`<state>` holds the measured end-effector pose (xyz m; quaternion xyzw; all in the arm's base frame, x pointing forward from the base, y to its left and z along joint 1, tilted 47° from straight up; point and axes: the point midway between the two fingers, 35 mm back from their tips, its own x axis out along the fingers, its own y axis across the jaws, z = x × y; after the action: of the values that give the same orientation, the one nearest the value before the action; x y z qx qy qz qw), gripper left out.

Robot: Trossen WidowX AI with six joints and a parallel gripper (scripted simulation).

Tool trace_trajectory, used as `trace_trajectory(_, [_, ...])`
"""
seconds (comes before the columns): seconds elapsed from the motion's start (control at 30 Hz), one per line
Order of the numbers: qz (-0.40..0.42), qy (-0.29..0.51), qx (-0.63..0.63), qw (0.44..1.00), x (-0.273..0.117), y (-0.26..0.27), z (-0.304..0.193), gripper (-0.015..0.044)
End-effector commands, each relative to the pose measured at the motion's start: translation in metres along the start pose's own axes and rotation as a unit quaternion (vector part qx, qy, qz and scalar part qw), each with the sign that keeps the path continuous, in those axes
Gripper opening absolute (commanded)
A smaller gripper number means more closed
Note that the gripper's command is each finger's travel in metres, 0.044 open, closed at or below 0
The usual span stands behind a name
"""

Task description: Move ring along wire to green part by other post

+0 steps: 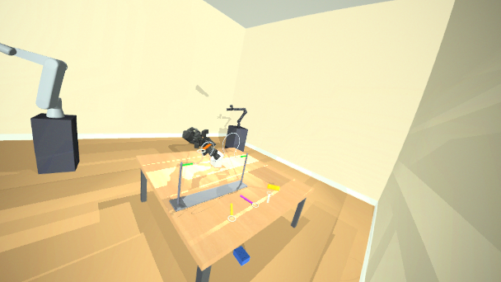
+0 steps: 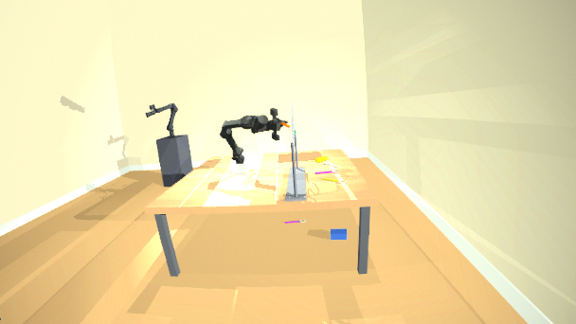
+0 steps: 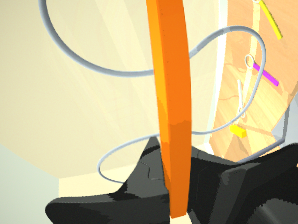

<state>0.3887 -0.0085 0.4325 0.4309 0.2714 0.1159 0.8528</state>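
Note:
My gripper (image 1: 210, 148) (image 2: 279, 124) (image 3: 158, 141) is shut on the orange handle (image 1: 207, 146) (image 2: 285, 124) (image 3: 169, 76) and holds it in the air above the table, between the two posts. In the wrist view the handle runs up and out of the frame, so the ring is hidden there. The thin grey wire (image 1: 231, 139) (image 3: 63, 46) curls in loops close around the handle. The green part by the left post (image 1: 187, 164) and the green part by the right post (image 1: 244, 156) lie below and to either side of the gripper. In the exterior view the posts (image 2: 295, 163) line up end on.
The wire stand's grey base plate (image 1: 210, 195) (image 2: 296, 190) lies on the wooden table (image 1: 214, 235). A yellow-handled ring (image 1: 231, 209), a magenta one (image 1: 246, 199), a white one (image 1: 269, 198) and a yellow block (image 1: 273, 187) lie in front. A blue block (image 1: 241, 256) (image 2: 338, 233) lies on the floor. Two other arms stand on pedestals (image 1: 54, 142) (image 1: 237, 136).

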Motion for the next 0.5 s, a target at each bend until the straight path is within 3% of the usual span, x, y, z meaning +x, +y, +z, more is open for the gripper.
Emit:
trace_trajectory(0.0, [-0.019, -0.003, -0.036, 0.999, -0.001, -0.002, 0.001, -0.0150])
trace_trajectory(0.47, [-0.090, -0.007, -0.154, 0.984, -0.002, -0.020, 0.004, -0.0150])
